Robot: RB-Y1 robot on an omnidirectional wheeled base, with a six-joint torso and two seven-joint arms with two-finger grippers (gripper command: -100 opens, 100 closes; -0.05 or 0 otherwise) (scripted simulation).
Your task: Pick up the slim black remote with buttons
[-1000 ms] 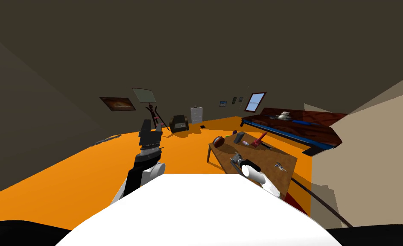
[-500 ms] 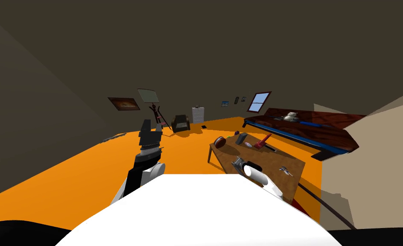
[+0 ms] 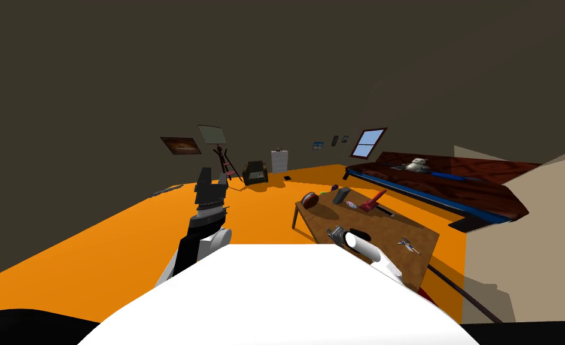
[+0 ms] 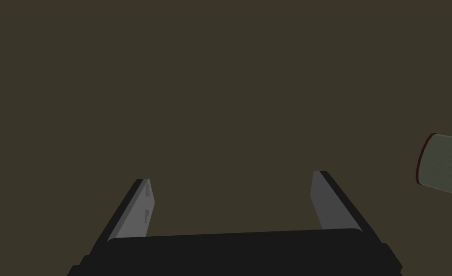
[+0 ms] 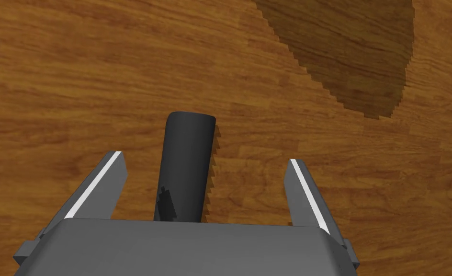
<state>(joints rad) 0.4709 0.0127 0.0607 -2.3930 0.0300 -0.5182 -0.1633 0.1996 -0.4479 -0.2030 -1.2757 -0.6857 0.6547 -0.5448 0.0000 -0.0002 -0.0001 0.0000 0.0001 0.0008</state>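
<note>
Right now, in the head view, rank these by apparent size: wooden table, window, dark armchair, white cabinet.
1. wooden table: far the largest, though it is also nearest the camera.
2. window and dark armchair: they look alike, so I leave them unranked.
3. white cabinet: smallest.

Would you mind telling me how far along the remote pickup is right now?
Done: the right claw is over the wooden table, its open fingers either side of the slim black remote, not touching it. In hand: lining up the grasp. Left: closing on the remote and lifting it. The left claw is open and empty.
</note>
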